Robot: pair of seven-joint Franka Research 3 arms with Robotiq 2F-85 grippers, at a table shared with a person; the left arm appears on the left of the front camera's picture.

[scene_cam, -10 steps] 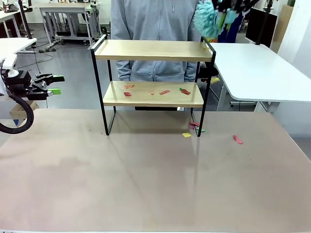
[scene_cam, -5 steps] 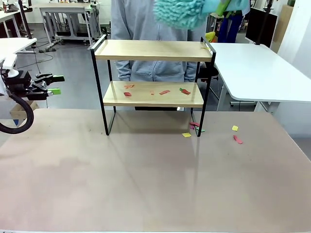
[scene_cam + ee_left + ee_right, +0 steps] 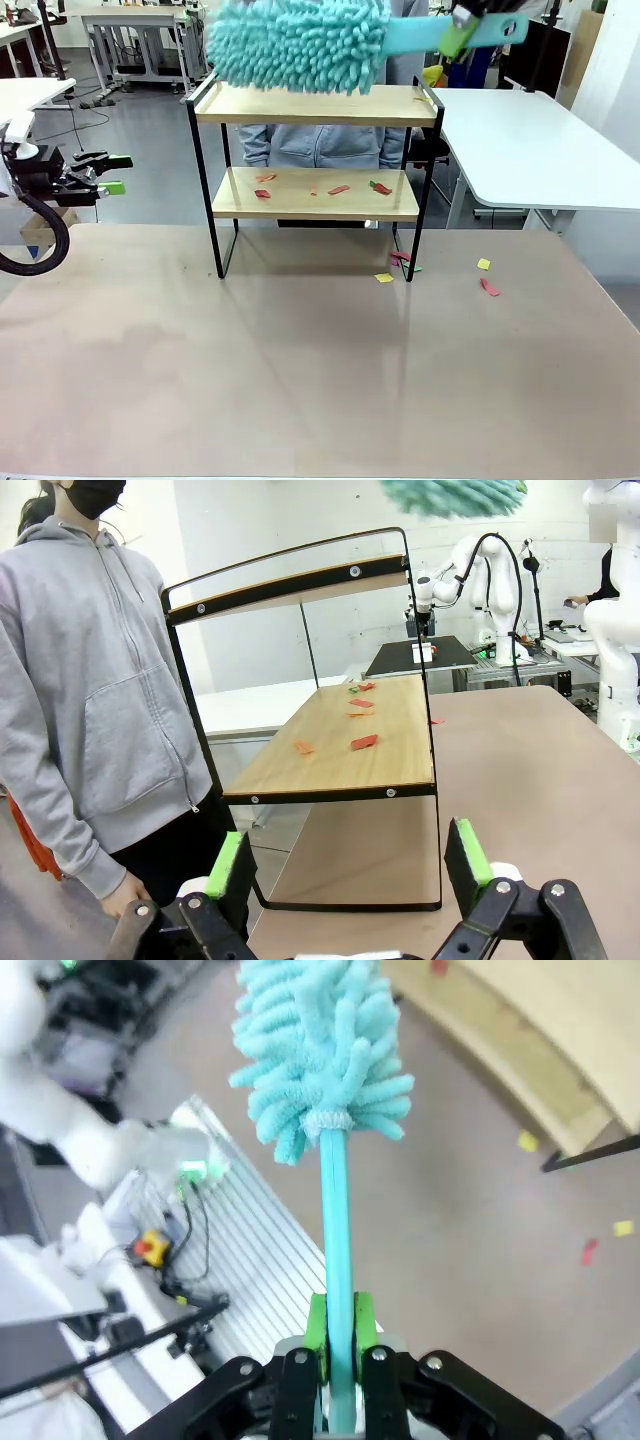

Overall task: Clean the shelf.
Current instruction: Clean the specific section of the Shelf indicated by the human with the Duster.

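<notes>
While right fingers clench duster, left fingers spread empty, scraps on lower board of shelf.

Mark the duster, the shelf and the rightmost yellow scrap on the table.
duster [image 3: 300, 45], front view, middle of the fluffy head
shelf [image 3: 315, 108], front view, middle of the top board
yellow scrap [image 3: 484, 264], front view, its centre

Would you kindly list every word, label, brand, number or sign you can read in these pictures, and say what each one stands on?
No text can be read in any view.
The shelf, the turquoise duster and the paper scraps on its lower board bear no print.
Any labels on the far workbenches are too small and blurred to read.
</notes>
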